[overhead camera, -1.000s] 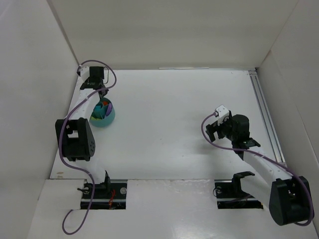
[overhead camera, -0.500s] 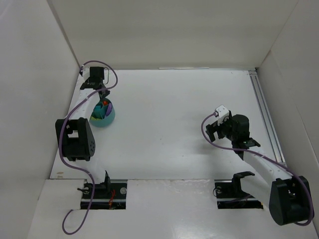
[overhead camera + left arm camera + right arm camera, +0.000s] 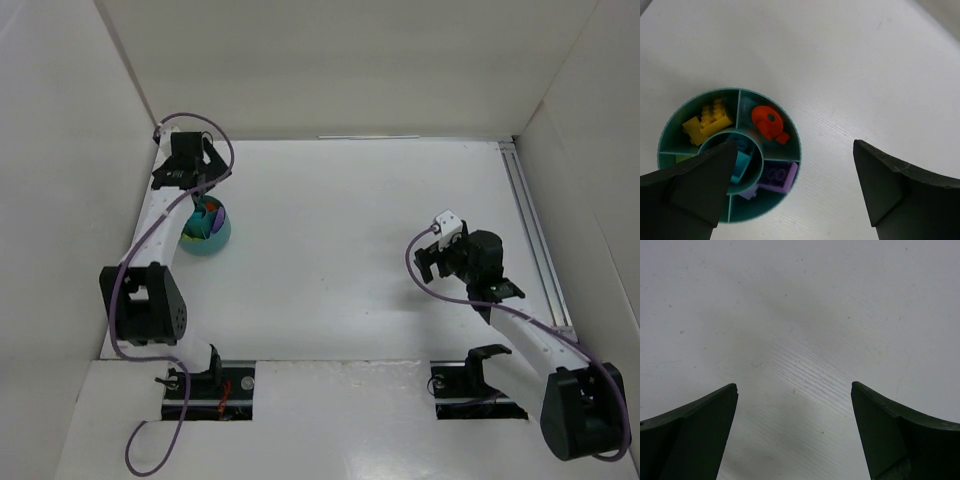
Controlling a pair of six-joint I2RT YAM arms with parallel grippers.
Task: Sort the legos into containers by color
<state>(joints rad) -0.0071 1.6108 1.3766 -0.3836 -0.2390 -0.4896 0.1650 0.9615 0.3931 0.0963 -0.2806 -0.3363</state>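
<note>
- The teal tub [image 3: 790, 131] is sitting below the left gripper [image 3: 794, 145], toward its left finger [image 3: 695, 185]. That finger is covering part of the tub's near-left side.
- Legos are lying in separate wedges:
  - yellow pieces [image 3: 707, 120] on the far-left side
  - a red-orange piece [image 3: 767, 122] in the far wedge, nearest the middle of the gap
  - a purple brick [image 3: 775, 176] in the near wedge
  - a cyan piece [image 3: 742, 162] in the centre ring
  - a green bit [image 3: 684, 157], barely showing beside the left finger
- The tub is round, so it is giving no long axis. The purple brick's long side is running roughly along the line between the two fingers.
- The left jaws are standing wide apart and gripping nothing. The right finger [image 3: 890, 190] is hanging over bare table [image 3: 865, 60], clear of the tub.
- The right gripper [image 3: 794, 387] is also standing wide apart and empty, with only table surface showing between its fingers.
- In the top view the left arm is reaching right over the tub, while the right gripper is sitting well apart on the far side, so the left is much nearer.
- No loose piece is showing in any view, so the sorting is probably nearly done or done.
- Any coming reach into the tub is calling for shifting the left jaws toward their own left finger's side.
</note>
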